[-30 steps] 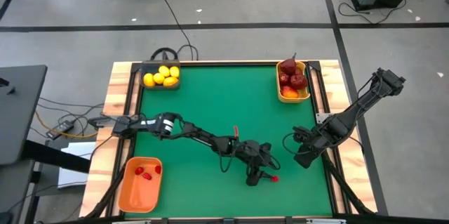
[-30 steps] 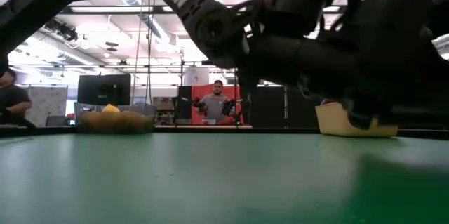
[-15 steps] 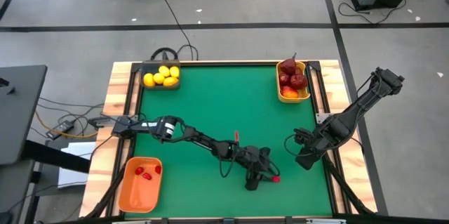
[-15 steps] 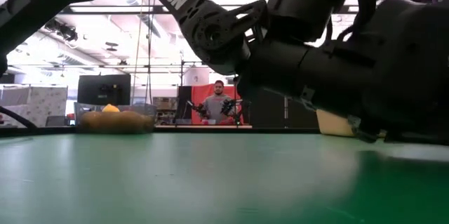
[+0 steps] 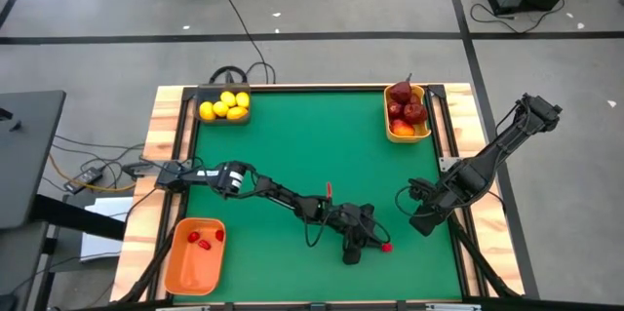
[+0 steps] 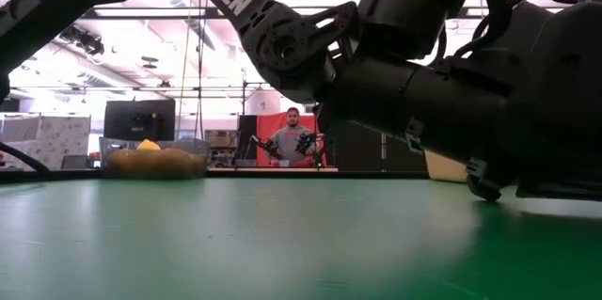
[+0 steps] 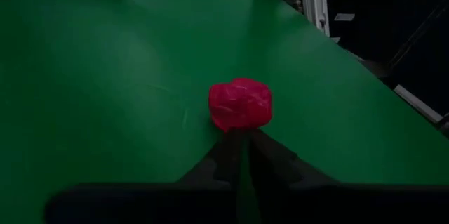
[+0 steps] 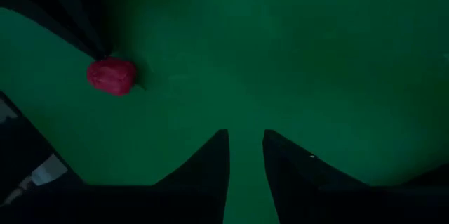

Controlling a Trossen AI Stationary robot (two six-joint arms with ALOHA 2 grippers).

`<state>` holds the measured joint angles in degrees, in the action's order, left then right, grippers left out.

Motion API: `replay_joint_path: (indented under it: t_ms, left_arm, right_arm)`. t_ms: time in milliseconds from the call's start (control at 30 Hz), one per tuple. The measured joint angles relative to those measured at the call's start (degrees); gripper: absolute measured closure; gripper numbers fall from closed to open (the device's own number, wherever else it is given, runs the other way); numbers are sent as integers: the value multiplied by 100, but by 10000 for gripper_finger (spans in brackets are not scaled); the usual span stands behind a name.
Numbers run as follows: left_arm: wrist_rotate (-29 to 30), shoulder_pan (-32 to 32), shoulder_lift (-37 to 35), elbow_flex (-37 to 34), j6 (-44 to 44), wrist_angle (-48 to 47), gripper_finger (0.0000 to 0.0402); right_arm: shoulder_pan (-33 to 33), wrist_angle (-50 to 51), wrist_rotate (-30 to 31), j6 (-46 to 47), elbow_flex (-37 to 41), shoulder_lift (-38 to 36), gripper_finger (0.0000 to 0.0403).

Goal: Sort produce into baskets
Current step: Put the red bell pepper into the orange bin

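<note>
From above, we see a green table (image 5: 292, 155) with a wooden border and two dark robot arms working over it. The left arm stretches low across the table from its left edge toward the near right. Its gripper, the left gripper (image 5: 373, 246), lies just above the mat with a tiny bright red berry (image 5: 387, 247) at its fingertips. In the left wrist view, the berry (image 7: 240, 104) sits on the green surface right at the tips of the two dark fingers (image 7: 219, 155), which meet almost in a point just behind it; they are closed together and touch the berry's near side without holding it.

The right arm waits at the table's right edge, its right gripper (image 5: 422, 215) low over the mat and near the berry. In the right wrist view, its fingers (image 8: 210, 155) stand slightly apart with green mat showing between them, gripping nothing, and the same berry (image 8: 111, 76) shows farther off.

Three baskets sit at the table's corners. A dark grey basket (image 5: 209, 92) at the far left holds yellow lemons (image 5: 224, 105). A yellow basket (image 5: 390, 133) at the far right holds dark red apples (image 5: 408, 106). An orange basket (image 5: 185, 269) at the near left holds three red berries (image 5: 201, 239).

In the low view, a person (image 6: 293, 139) sits in the room far behind the table.
</note>
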<state>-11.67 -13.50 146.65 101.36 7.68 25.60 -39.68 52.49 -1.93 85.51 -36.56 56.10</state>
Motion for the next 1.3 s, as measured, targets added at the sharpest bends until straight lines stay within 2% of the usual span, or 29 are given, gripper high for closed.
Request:
replay_joint_path:
  t_ms: [133,400,467,567,700,833,1167,1300]
  left_arm:
    - [9,-2,2,-7,-22,41,311]
    - [307,-46,31,-22,-363,598,153]
    - [307,-82,99,34,-628,835,126]
    - [295,-129,289,224,-817,847,108]
    - [285,-118,672,721,-922,816,110]
    - [407,-108,999,1205,-850,835,131]
    - [440,-114,1082,1319,-853,660,250]
    - [440,-95,1082,1322,-787,633,275]
  right_arm:
    - [0,-13,-58,51,0,0,302]
    - [0,-15,-118,75,0,0,302]
    - [0,-17,-127,134,0,0,302]
    - [0,-53,-285,156,0,2,302]
    - [0,-68,-585,211,0,3,302]
    - [0,-68,-815,321,2,4,302]
    - [0,-31,-918,300,2,4,302]
    - [0,-15,-811,292,2,4,302]
